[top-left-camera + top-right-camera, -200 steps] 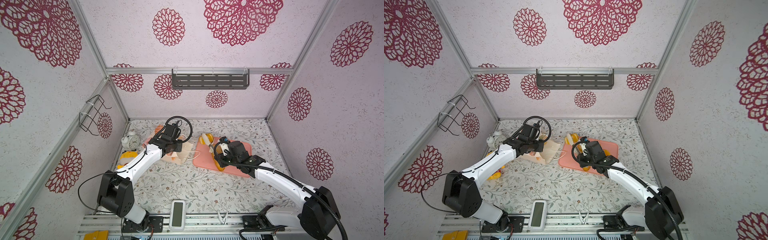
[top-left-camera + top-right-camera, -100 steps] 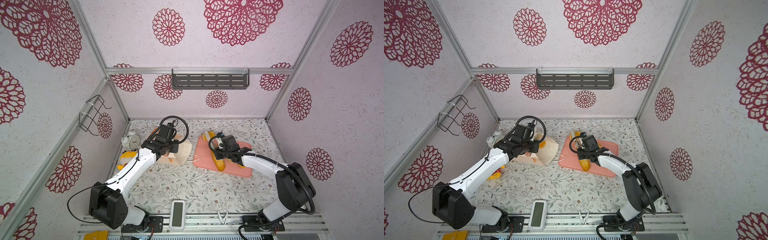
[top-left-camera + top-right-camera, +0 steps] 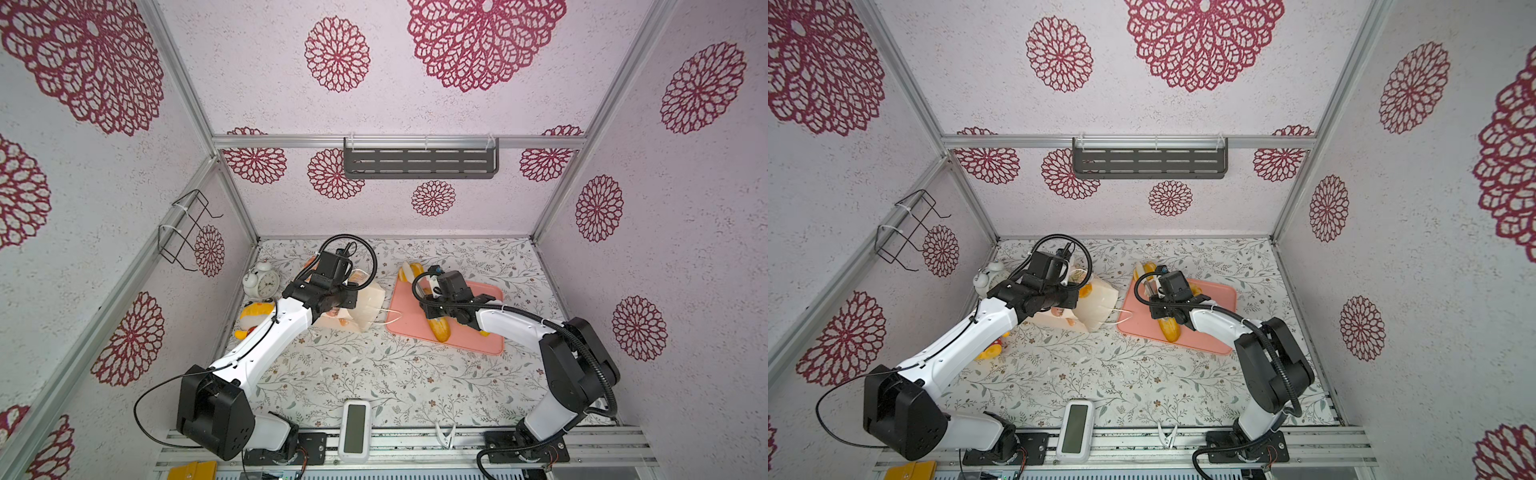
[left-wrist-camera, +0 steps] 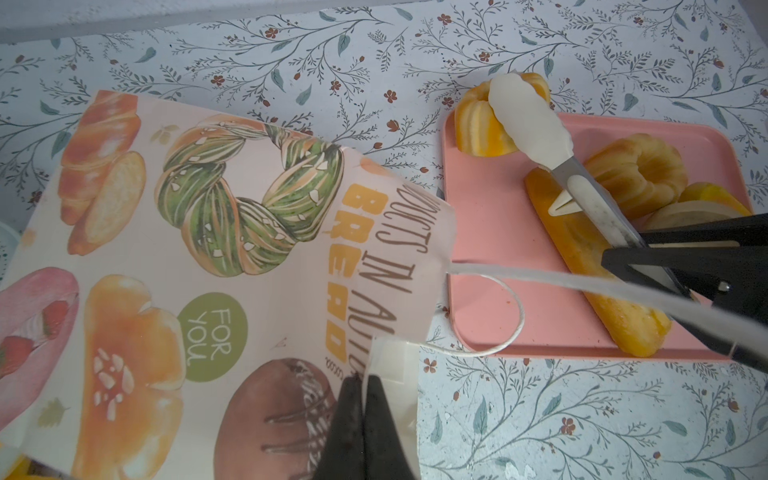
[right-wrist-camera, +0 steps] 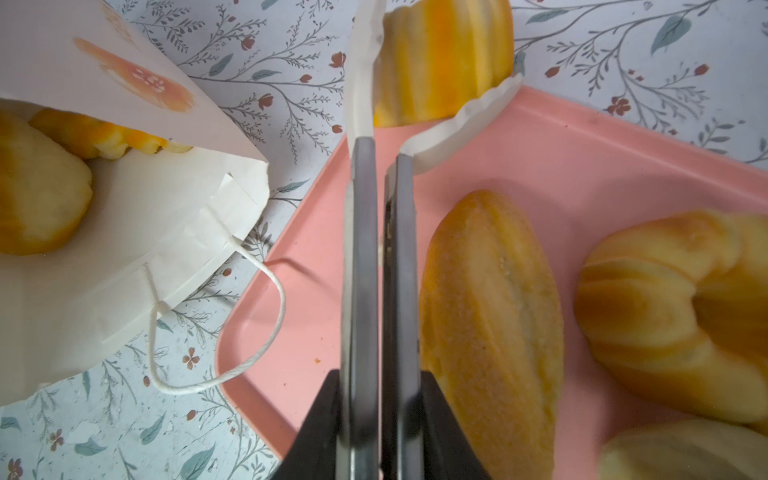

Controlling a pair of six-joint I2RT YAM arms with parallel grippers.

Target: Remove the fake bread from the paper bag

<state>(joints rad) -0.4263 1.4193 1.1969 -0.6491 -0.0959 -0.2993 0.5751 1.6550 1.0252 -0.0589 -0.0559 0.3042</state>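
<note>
as left gripper (image 4: pixel 362 384) pinches paper bag (image 4: pixel 208 249) rim:
fake bread (image 5: pixel 37 187) inside looks light, slick; grip mid-body. right gripper (image 5: pixel 384 133), bag's three o'clock, holding tongs.

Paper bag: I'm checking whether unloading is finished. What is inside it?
The right wrist view looks into the open paper bag: a round bun and a ridged bun lie inside. Anything deeper is covered by the paper.

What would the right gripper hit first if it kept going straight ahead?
The fluted bun at the tray's corner: it lies just ahead of the right gripper. Whether the tips touch it is unclear.
</note>
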